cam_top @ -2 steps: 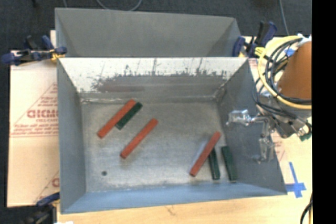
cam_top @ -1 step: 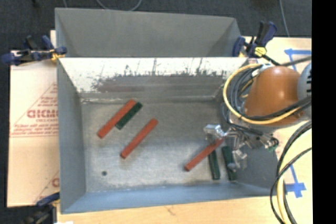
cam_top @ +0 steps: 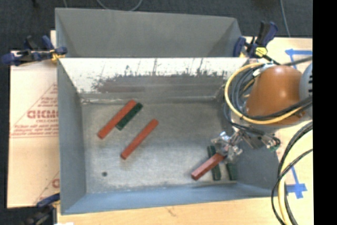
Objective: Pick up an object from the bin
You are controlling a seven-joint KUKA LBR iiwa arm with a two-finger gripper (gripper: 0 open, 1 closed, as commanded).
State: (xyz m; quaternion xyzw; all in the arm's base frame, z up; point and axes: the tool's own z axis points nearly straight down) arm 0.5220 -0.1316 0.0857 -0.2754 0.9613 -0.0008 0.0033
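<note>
A short red flat bar (cam_top: 204, 168) lies near the front right corner of the grey metal bin (cam_top: 69, 134). Its long axis runs from lower left to upper right, and dark green bars (cam_top: 215, 158) touch it. The tool (cam_top: 229, 148) hangs just over the bar's upper right end, and I cannot tell whether it is released or clenched. Well apart, to the left, lie two more red bars (cam_top: 139, 138) and a green one (cam_top: 129, 116).

Gripper (cam_top: 227, 149) low over red bar (cam_top: 204, 169), green bars (cam_top: 230, 171) beside, bin (cam_top: 71, 139) corner
</note>
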